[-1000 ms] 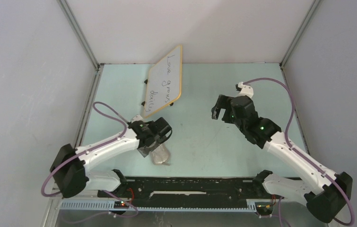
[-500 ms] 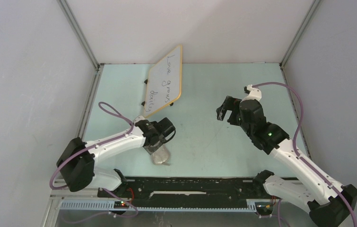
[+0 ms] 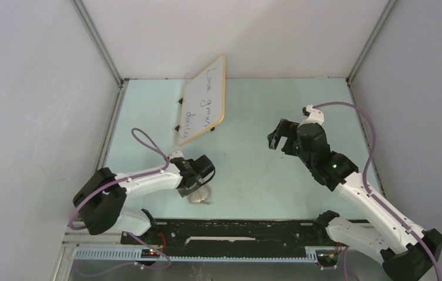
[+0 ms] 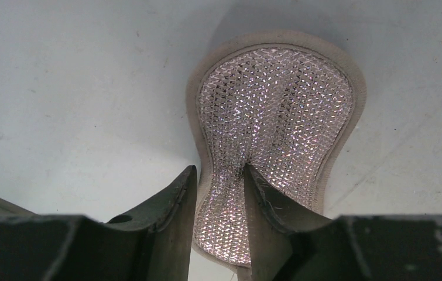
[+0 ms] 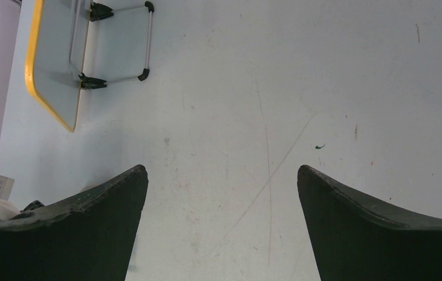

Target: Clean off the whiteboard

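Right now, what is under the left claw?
A sparkly mesh cloth pad lies on the table, its near end between the left claw's part-open fingers. Its near tip and the table beneath it are covered.

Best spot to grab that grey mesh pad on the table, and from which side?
Pinch the pad across one end, coming straight down from above: it lies flat and limp on the table, so its soft edges bunch into a ridge between the fingers. The left gripper is closing on it there.
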